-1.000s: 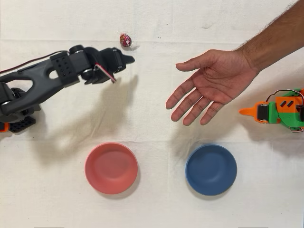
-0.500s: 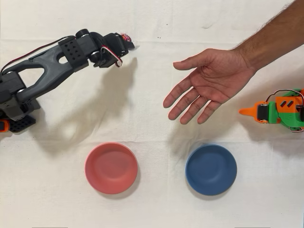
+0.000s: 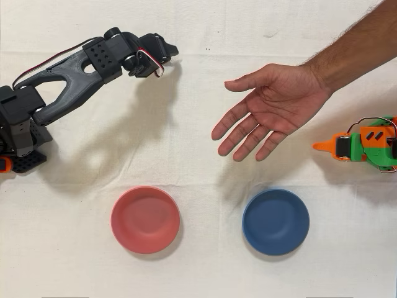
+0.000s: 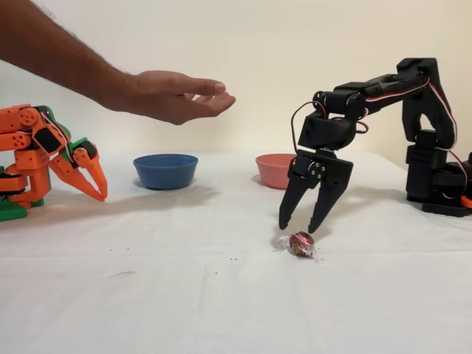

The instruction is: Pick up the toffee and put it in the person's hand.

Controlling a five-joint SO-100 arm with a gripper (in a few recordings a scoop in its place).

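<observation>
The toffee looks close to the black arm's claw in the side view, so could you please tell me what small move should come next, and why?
Probably a short straight descent. In the fixed view the claw hangs open just above the toffee, fingertips clear of the cloth, with the sweet lying roughly beneath the gap. Lowering until the fingers straddle it would likely allow a close. The person's hand waits open, held above the table.

In the fixed view, pincer (image 4: 301, 224) directly above toffee (image 4: 301, 243).
</observation>
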